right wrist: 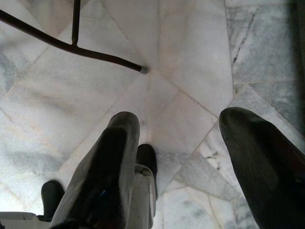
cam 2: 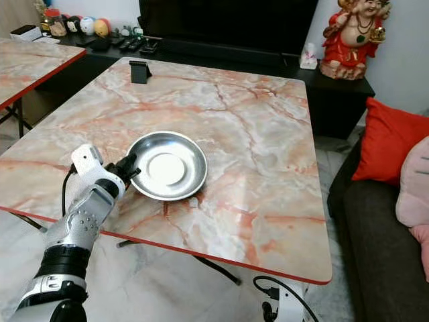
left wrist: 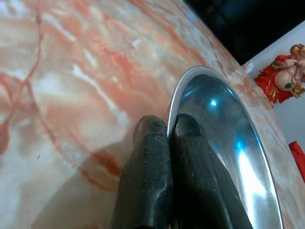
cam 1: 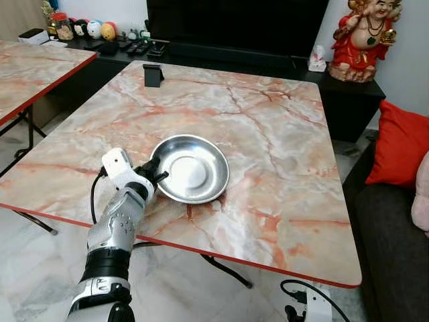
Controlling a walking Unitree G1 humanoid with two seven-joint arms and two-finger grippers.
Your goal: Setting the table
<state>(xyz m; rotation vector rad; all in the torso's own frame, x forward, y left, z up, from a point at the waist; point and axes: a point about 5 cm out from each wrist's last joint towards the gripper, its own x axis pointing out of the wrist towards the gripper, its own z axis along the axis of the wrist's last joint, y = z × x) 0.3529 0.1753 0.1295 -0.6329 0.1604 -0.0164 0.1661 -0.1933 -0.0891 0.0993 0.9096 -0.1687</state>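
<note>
Slippage worries us: our left gripper (cam 1: pixel 156 176) pinches the steel plate (cam 1: pixel 191 168) by its thin rim near the table's (cam 1: pixel 281 134) front edge; it could tip or skid off.

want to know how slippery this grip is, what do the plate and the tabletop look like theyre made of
Plate: looks like polished metal, probably stainless steel; silver, with bright mirror-like glare in its well. The left gripper is shut on its thin rim.
Tabletop: glossy pink-and-white marble pattern with a red edge strip, so perhaps a printed laminate, not stone; cannot tell for sure.
</note>
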